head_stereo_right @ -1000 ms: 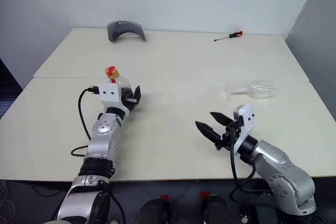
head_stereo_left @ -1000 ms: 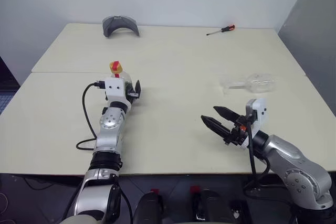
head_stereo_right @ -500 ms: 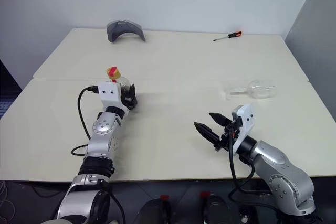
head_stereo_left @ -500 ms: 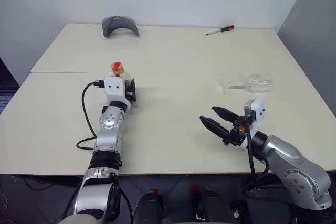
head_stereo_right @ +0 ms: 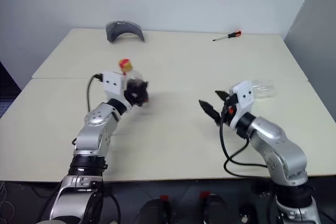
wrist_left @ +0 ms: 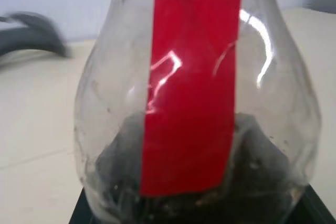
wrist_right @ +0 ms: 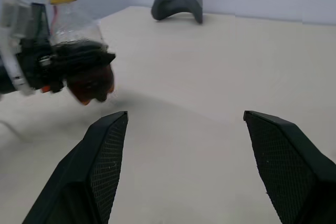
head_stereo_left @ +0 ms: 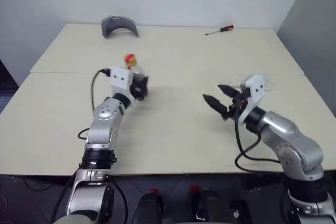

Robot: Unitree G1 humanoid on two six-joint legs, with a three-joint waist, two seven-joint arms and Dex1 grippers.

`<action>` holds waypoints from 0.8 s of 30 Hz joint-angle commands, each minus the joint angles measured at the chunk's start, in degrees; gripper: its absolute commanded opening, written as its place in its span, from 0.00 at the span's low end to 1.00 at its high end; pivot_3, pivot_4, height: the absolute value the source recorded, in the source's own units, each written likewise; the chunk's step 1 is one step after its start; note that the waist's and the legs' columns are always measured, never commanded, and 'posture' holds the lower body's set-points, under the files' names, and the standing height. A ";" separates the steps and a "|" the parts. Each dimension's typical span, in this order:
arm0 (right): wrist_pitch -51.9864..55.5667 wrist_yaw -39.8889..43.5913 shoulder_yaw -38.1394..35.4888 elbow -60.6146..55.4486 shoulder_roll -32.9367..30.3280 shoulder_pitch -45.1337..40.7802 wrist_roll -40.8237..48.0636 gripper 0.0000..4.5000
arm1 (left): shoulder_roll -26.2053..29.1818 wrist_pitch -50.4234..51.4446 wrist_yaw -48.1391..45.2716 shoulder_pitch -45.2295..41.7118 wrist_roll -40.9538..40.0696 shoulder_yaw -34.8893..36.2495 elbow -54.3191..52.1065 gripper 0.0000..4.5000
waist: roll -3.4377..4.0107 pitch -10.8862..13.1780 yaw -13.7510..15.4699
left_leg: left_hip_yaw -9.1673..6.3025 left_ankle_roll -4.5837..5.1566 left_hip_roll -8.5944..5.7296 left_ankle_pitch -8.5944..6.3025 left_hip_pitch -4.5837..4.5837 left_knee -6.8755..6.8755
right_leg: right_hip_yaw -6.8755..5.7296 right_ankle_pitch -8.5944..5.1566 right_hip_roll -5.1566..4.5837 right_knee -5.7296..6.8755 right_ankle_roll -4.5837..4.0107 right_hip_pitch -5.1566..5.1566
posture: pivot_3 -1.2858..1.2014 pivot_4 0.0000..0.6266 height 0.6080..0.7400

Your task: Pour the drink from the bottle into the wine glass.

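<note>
My left gripper is shut on the bottle, holding it upright just above the table. The bottle is clear, with a yellow cap and a red strip. The dark drink sits in its lower part. The wine glass lies on its side at the right of the table, partly hidden behind my right wrist. My right gripper is open and empty, held above the table and pointing towards the bottle. In the right wrist view its fingers stand wide apart.
A grey curved object lies at the table's far left edge. A red-handled screwdriver lies at the far right. A seam runs across the table's left half.
My left gripper closed on the bottle, lifted it off the table and carried it to the right. My right gripper rose and moved forward, in front of the lying glass.
</note>
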 commanded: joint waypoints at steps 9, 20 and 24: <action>-2.89 5.60 5.83 8.12 6.25 -13.52 -3.66 0.84 | 4.56 4.85 -17.46 -5.22 -3.07 -6.81 -2.71 0.37 | 0.02 0.01 -0.15 | 0.04 -0.16 0.00 0.09 -0.03 -0.02 | 0.04 0.07 0.01 -0.02 -0.12 -0.04 | 0.52 0.24 1.00; 4.99 9.91 4.62 12.30 12.39 -21.03 2.87 0.84 | 6.68 -6.87 -26.28 -11.18 2.15 -10.02 7.41 0.34 | 0.04 0.02 -0.12 | 0.04 0.02 0.00 -0.01 -0.06 -0.01 | 0.00 0.17 -0.01 -0.01 -0.30 -0.06 | 0.52 0.24 1.00; 5.92 9.74 4.12 13.40 13.47 -22.26 3.40 0.84 | 6.26 -8.00 -27.55 -11.70 2.36 -10.05 8.46 0.34 | 0.04 0.02 -0.13 | 0.06 0.02 -0.02 -0.01 -0.06 -0.01 | 0.03 0.17 -0.03 -0.02 -0.30 -0.05 | 0.52 0.24 1.00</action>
